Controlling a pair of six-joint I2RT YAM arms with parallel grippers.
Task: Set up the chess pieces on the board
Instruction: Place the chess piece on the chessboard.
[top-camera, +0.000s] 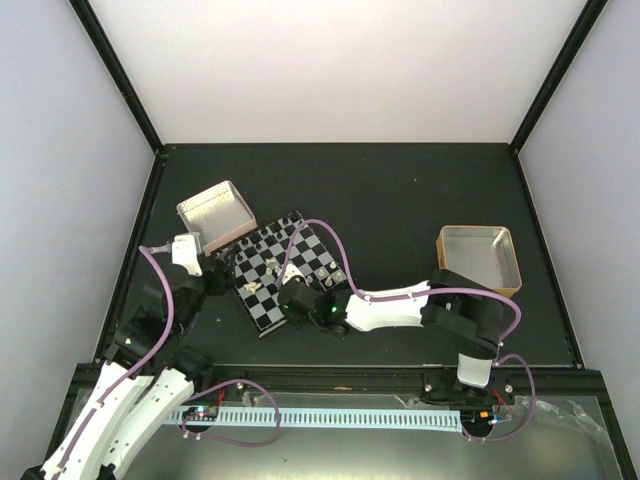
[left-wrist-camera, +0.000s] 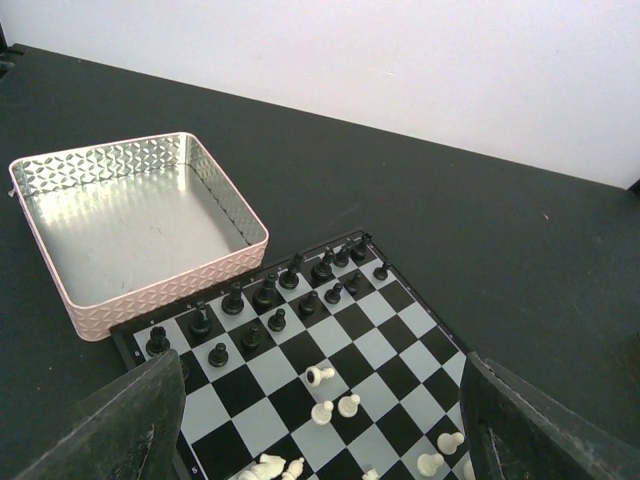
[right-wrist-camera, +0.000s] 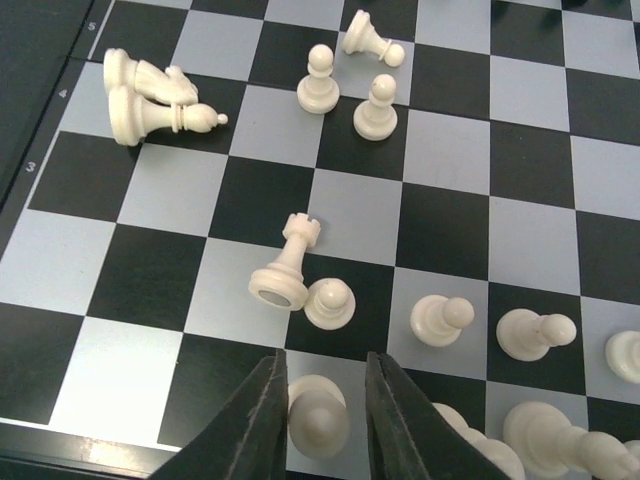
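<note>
Dark right gripper (right-wrist-camera: 325, 362): fingers (right-wrist-camera: 250, 432) flank an upright cream queen (right-wrist-camera: 318, 420) at the board's (right-wrist-camera: 450, 230) near edge; clamped or released, cannot tell.
Beside it: tilted rook (right-wrist-camera: 288, 265), toppled chess pieces (right-wrist-camera: 440, 320).
Left gripper (left-wrist-camera: 320, 372): spread wide, empty.
Board: tabletop's (top-camera: 400, 200) left half.
Risk: lifting fingers could clip the rook or drag the queen off-square.

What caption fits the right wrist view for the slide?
Right gripper, jaws slightly apart around a cream-white queen on the board; toppled rook just beyond.
</note>
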